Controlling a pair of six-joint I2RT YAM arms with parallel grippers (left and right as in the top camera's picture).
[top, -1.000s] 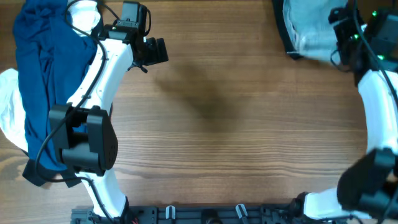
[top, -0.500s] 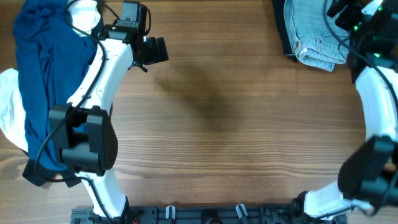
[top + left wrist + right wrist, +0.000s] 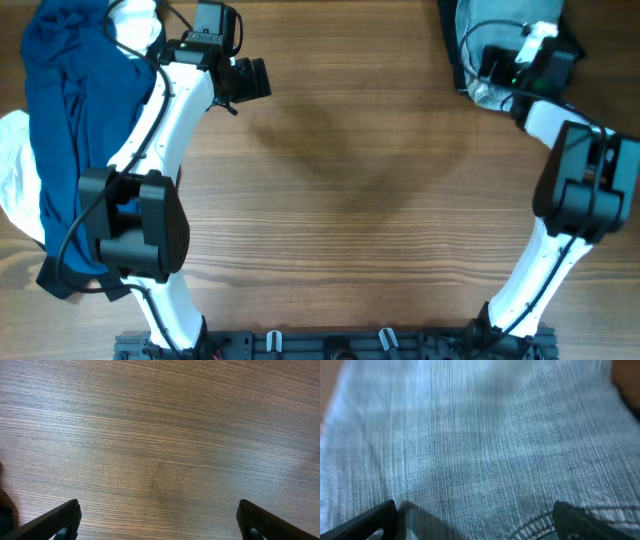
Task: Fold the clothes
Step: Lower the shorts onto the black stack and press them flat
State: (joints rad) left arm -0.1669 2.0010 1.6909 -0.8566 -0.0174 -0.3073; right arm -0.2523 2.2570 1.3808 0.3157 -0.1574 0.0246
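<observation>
The pale-blue washed denim garment point(image 3: 505, 15) lies bunched at about 1 o'clock on the brown wood-grain table point(image 3: 380, 200), running off the far edge. A narrow strip of dark cloth point(image 3: 458, 55) shows along its 9 o'clock side. In the right wrist view the denim fills nearly the whole picture. Its weave is fine and vertical, faded to a chalky blue-white, and a line of stitching curves in at 5 o'clock. The cloth there is slightly blurred. The right gripper point(image 3: 475, 522) is over this denim with its jaws spread wide. One fingertip sits at 7 o'clock and the other at 5 o'clock, with nothing pinched between them. The left gripper point(image 3: 160, 522) is at about 11 o'clock on the table, likewise wide open and empty, with only bare wood beneath it. Along the 9 o'clock edge lies a long rumpled navy-blue garment point(image 3: 55, 110), with a crumpled white garment point(image 3: 12, 170) partly under its outer side.
</observation>
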